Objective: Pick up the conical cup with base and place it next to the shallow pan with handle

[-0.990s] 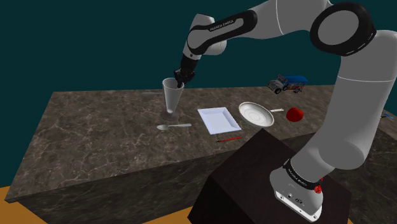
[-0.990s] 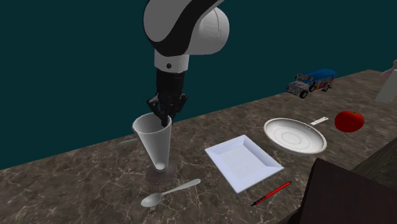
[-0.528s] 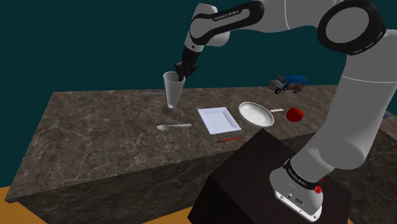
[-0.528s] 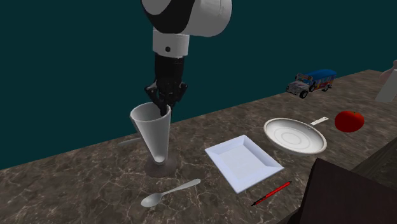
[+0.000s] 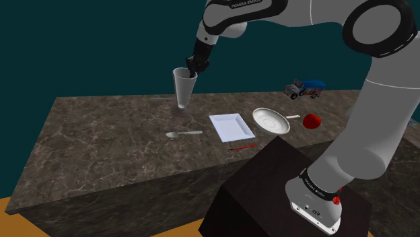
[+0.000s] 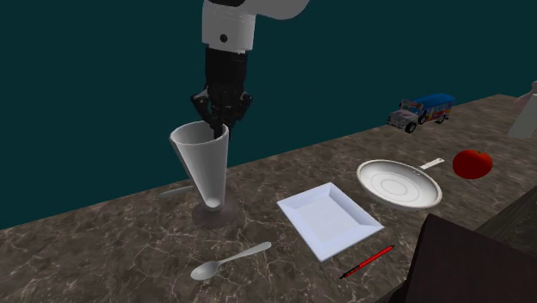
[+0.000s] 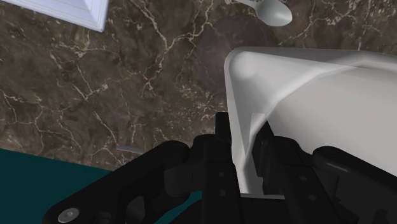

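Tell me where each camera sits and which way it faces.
Shoulder view: beside and behind the stand, looking down over the marbled counter; stand and arm show.
Second exterior view: closer in, facing much the same way; gripper and wrist show.
Wrist view: on the hand, looking down along the fingers.
All share the conical cup.

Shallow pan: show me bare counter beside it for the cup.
Free: the counter behind the shallow pan, toward the toy truck. Crowded: the square plate sits close on one side, the red fruit close on the other.
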